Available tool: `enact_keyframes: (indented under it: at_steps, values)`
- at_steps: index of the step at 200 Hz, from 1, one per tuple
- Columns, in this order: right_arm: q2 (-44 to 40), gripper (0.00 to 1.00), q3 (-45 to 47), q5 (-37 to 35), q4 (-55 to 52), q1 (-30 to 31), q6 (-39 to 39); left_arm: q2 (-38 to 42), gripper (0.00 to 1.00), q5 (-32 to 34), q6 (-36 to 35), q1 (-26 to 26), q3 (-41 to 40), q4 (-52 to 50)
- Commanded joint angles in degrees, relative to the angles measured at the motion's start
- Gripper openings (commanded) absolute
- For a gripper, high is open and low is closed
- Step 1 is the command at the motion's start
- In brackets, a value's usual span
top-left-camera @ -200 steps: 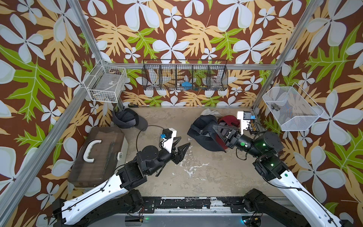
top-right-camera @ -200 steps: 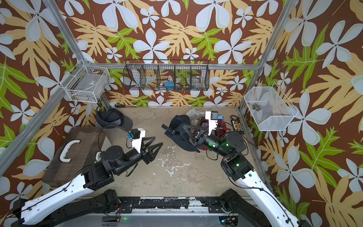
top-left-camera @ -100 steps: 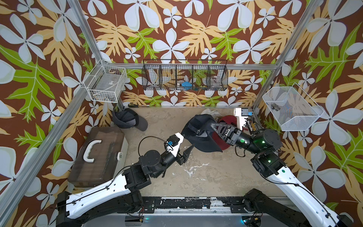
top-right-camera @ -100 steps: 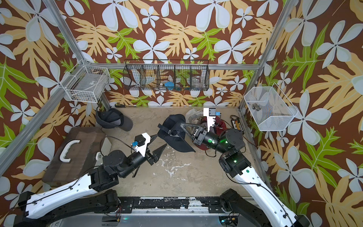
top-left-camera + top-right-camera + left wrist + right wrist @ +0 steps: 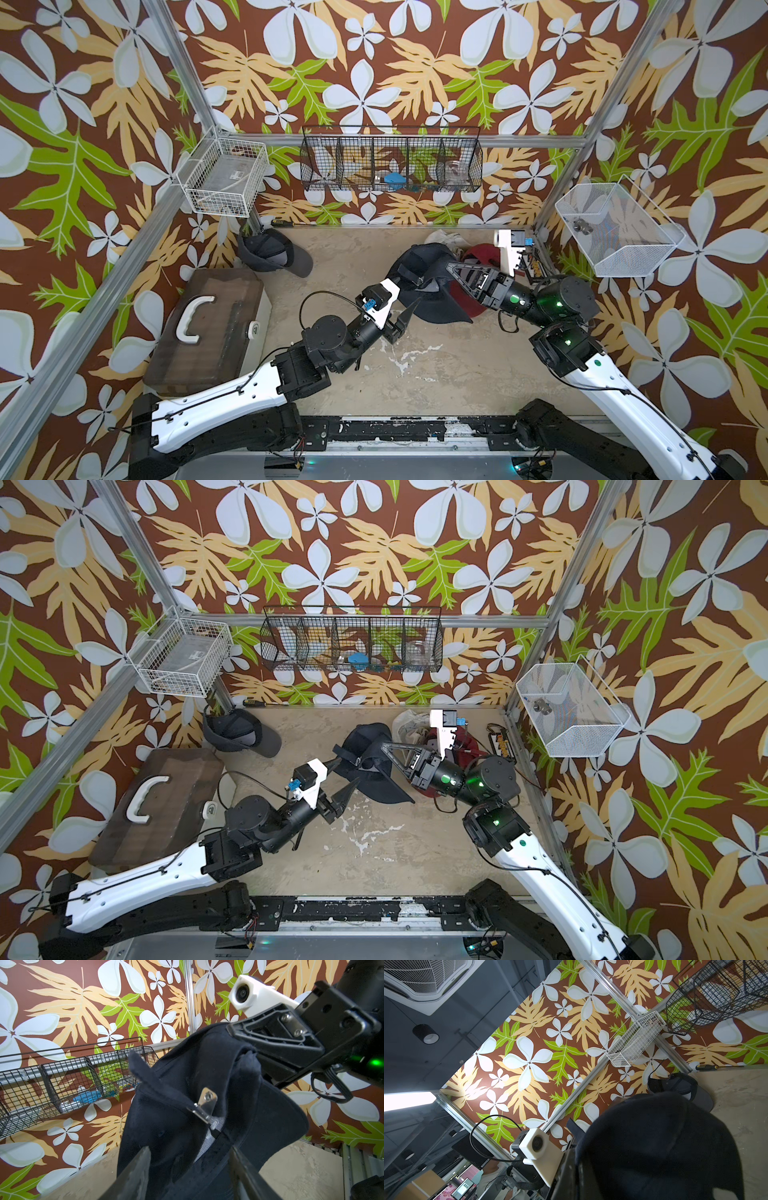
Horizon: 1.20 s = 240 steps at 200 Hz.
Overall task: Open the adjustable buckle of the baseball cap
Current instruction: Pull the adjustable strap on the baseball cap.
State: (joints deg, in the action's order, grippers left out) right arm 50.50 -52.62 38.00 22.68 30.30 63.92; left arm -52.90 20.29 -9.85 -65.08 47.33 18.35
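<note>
My right gripper [image 5: 451,268] is shut on the crown of a dark navy baseball cap [image 5: 428,286], holding it above the table in both top views [image 5: 365,762]. In the left wrist view the cap's back [image 5: 176,1126] faces me. Its silver metal buckle [image 5: 204,1104] sits on the strap, and the strap's loose end [image 5: 143,1072] sticks out. My left gripper [image 5: 188,1167] is open, its fingers [image 5: 135,1174] on either side of the cap's lower band just below the buckle. In a top view it [image 5: 343,776] sits at the cap's left edge. The lower right of the right wrist view is filled by the cap [image 5: 664,1147].
A second dark cap [image 5: 272,255] lies at the back left, with a red cap [image 5: 482,253] and white cloth [image 5: 444,239] behind the held one. A brown case with a white handle [image 5: 208,324] is on the left. Wire baskets [image 5: 390,160] hang on the walls.
The right gripper has held the cap in about the same place. The left gripper has moved right and forward, up to the cap's back strap.
</note>
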Motion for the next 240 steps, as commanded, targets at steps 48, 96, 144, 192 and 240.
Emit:
enact_keyframes:
  at_steps: [48, 96, 144, 192, 240]
  values:
    - [-0.98, 0.00, 1.33, 0.94, 4.70, 0.02, 1.24, -2.59, 0.52, 0.07, -1.93, -0.49, 2.17, 2.88]
    - [-1.35, 0.00, 1.64, 1.17, 5.25, 0.02, 1.62, -3.08, 0.37, 0.18, -1.84, -0.49, 2.41, 3.26]
    - [-1.81, 0.00, 1.73, 1.10, 4.92, 0.02, 1.82, -3.09, 0.16, -0.04, -1.95, -0.49, 2.67, 3.54]
    - [-3.33, 0.00, 2.08, -0.11, 0.02, 0.02, -1.36, -2.98, 0.00, -0.18, -2.19, -0.49, 3.98, 2.45]
    - [-6.32, 0.00, 4.19, -5.55, -12.52, 0.02, -11.69, -4.07, 0.00, 0.18, -2.02, -0.49, 8.98, -5.49]
